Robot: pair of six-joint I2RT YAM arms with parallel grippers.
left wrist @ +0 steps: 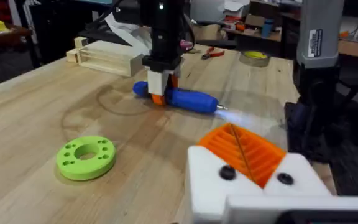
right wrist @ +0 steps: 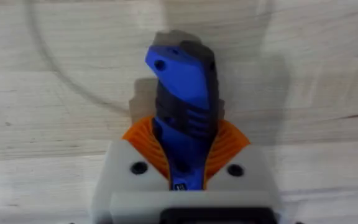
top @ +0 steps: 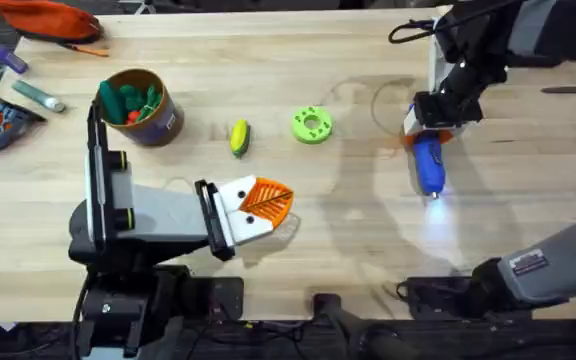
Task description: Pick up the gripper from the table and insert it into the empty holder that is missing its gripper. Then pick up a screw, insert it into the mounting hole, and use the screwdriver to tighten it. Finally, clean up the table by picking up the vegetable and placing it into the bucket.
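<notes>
Blue plastic marks the pen-shaped electric screwdriver [top: 428, 166], which lies flat on the pale wooden table [top: 368, 230] on the right side, its small lamp throwing a bluish glow on the wood by its tip. The right gripper [top: 430, 131], white-based with orange ribbed pads, is clenched around the tool's rear half; in the right wrist view the ribbed pads [right wrist: 229, 140] press both flanks of the dark grip section of the body [right wrist: 182, 93]. The left gripper [top: 263, 203] is held well above the table in front of its base, its orange pads closed together with nothing between them.

Judging by its look, the screwdriver is rigid, fairly light and smooth, so it may roll or twist in the grasp; the ridged dark band near the middle seems the best place to hold it, square across the body, so the thin bit stays in line.

The small yellow toy corn cob with green ends [top: 239, 137] lies on the wood between the round brown tub with a tan rim [top: 140, 104] and the flat green ring-shaped disc [top: 312, 124], apart from both. The tub already holds green and orange toy vegetables. Light and hard-looking, the cob should be taken across its middle.
</notes>
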